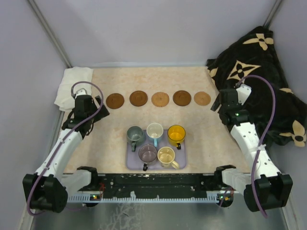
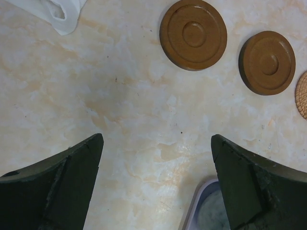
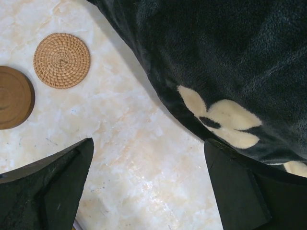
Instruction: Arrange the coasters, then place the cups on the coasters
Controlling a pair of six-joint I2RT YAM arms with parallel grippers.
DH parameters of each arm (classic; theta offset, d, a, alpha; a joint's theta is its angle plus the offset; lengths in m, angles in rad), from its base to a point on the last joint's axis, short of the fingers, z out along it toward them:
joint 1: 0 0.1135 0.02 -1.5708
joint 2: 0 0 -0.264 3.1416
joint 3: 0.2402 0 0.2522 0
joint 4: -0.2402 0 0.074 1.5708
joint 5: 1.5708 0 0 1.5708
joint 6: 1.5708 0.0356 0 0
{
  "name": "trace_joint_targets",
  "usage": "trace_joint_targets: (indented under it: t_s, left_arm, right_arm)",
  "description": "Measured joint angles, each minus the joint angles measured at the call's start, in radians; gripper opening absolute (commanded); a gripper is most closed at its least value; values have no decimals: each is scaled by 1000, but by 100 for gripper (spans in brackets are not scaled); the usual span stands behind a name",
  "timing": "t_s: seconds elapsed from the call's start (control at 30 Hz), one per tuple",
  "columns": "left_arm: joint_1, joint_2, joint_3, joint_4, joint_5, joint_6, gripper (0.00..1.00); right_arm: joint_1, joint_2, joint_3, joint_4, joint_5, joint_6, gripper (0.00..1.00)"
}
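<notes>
Several round coasters lie in a row across the table, from the leftmost coaster to the rightmost tan one. Several cups stand together on the lavender tray: grey-green, white, yellow, purplish and cream. My left gripper hangs open over bare table, with two brown coasters ahead of it. My right gripper is open beside the woven coaster, holding nothing.
A black blanket with cream flowers is piled at the right, close to my right gripper. A white cloth lies at the back left. Grey walls close in the back and sides.
</notes>
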State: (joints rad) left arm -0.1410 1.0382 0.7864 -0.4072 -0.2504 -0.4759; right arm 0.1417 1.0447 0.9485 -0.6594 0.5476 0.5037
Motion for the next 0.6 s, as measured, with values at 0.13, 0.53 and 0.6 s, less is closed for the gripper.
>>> trace_joint_targets:
  t_s: [0.13, 0.53, 0.6]
  left_arm:
    - [0, 18, 0, 14, 0, 0, 99]
    - [0, 118, 38, 109, -1, 1, 99]
    - [0, 161, 53, 131, -2, 4, 99]
  right_arm:
    - [0, 5, 0, 4, -1, 5, 99]
    - [0, 107, 1, 85, -51, -30, 99]
    - [0, 143, 1, 123, -79, -55, 99]
